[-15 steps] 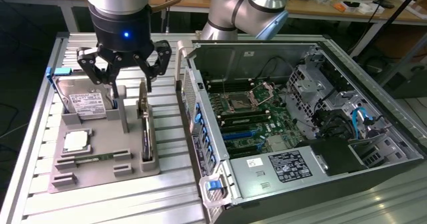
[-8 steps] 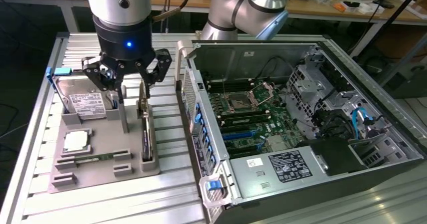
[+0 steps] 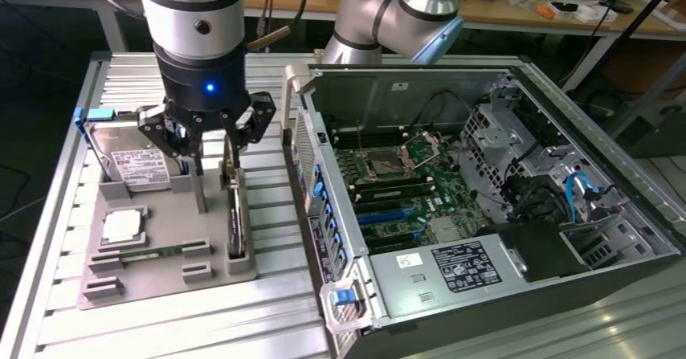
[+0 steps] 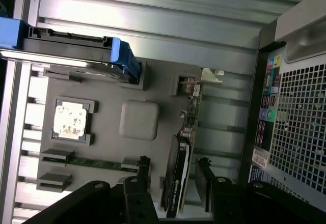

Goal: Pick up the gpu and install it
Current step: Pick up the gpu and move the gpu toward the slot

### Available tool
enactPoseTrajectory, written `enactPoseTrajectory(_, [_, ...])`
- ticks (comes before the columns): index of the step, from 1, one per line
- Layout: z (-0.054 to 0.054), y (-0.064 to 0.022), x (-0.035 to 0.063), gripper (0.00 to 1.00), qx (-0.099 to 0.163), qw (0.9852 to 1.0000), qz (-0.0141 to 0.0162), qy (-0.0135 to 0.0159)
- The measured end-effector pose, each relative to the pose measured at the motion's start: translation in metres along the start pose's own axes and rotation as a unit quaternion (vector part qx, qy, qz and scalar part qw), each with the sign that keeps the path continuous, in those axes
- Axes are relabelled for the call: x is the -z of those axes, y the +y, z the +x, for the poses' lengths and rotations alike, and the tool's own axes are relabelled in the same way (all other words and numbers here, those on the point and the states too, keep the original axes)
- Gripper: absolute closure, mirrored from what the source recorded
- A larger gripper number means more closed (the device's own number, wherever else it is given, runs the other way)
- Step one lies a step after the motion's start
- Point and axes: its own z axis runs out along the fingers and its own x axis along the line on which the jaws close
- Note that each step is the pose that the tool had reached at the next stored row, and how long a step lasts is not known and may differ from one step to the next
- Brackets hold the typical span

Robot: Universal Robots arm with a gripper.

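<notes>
The gpu (image 3: 234, 214) stands on its long edge in a slot of the grey holder (image 3: 161, 283), along the side nearest the computer case. In the wrist view it is a thin dark card (image 4: 187, 122) with a silver bracket (image 4: 211, 75) at its far end. My gripper (image 3: 220, 162) hangs directly over the card's upper part. Its two black fingers (image 4: 144, 165) straddle the card, one on each side, with small gaps still showing. The gripper (image 4: 174, 160) is open around the gpu.
On the same holder lie a hard drive with blue frame (image 3: 134, 162), a processor chip (image 3: 124, 226) and a green memory stick (image 3: 150, 253). The open computer case (image 3: 515, 78) with its motherboard (image 3: 402, 190) stands close on the exterior view's right, its perforated back panel (image 4: 300, 122) beside the gpu.
</notes>
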Motion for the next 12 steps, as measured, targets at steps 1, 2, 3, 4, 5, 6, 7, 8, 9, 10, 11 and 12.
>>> enactPoseTrajectory(1, [0.0, -0.0006, -0.0026, 0.52, 0.0, 1.0, 0.0, 0.0])
enactPoseTrajectory(2, [0.0, -0.001, -0.0042, 0.52, -0.001, 1.0, 0.0, -0.0001])
enactPoseTrajectory(3, [0.0, -0.0012, -0.0058, 0.52, -0.003, 1.0, 0.0001, -0.0002])
enactPoseTrajectory(4, [0.0, -0.0014, -0.0073, 0.52, -0.006, 1.0, 0.0001, -0.0004])
enactPoseTrajectory(5, [0.0, -0.0016, -0.0086, 0.52, -0.008, 1.0, 0.0002, -0.0006])
enactPoseTrajectory(6, [0.0, -0.0018, -0.01, 0.52, -0.012, 0.9999, 0.0002, -0.0009])
enactPoseTrajectory(7, [0.0, -0.0019, -0.0111, 0.52, -0.015, 0.9999, 0.0003, -0.0011])
enactPoseTrajectory(8, [0.0, -0.002, -0.0122, 0.52, -0.018, 0.9998, 0.0003, -0.0015])
enactPoseTrajectory(9, [0.0, -0.0021, -0.0133, 0.52, -0.021, 0.9998, 0.0004, -0.0017])
enactPoseTrajectory(10, [0.0, -0.0022, -0.0145, 0.52, -0.023, 0.9997, 0.0004, -0.0019])
enactPoseTrajectory(11, [0.0, -0.0023, -0.0157, 0.52, -0.025, 0.9997, 0.0005, -0.002])
enactPoseTrajectory(12, [0.0, -0.0025, -0.017, 0.52, -0.028, 0.9996, 0.0005, -0.0021])
